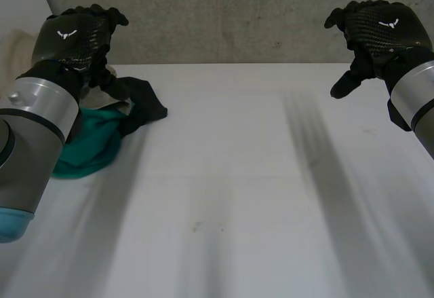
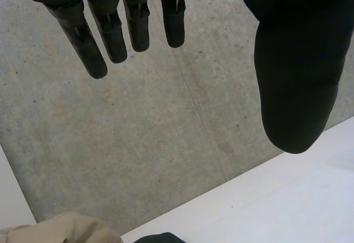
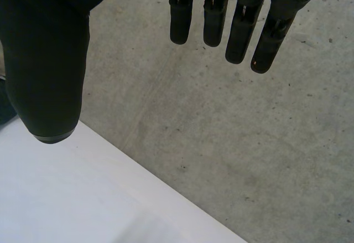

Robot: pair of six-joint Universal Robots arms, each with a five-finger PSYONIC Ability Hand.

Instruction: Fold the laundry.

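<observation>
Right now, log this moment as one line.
left hand: open, raised by teal cloth | right hand: open, raised, empty | teal cloth, black cloth: crumpled heap on table | fold: not started

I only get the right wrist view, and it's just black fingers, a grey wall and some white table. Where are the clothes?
Observer: In the head view a teal cloth lies bunched on the left side of the table, beside the left arm.
Operator: Is that the only one?
Observer: No, a black cloth lies against its far edge, touching it.
Operator: Is the left hand grabbing them?
Observer: No. In the left wrist view the left hand has straight fingers and holds nothing.
</observation>
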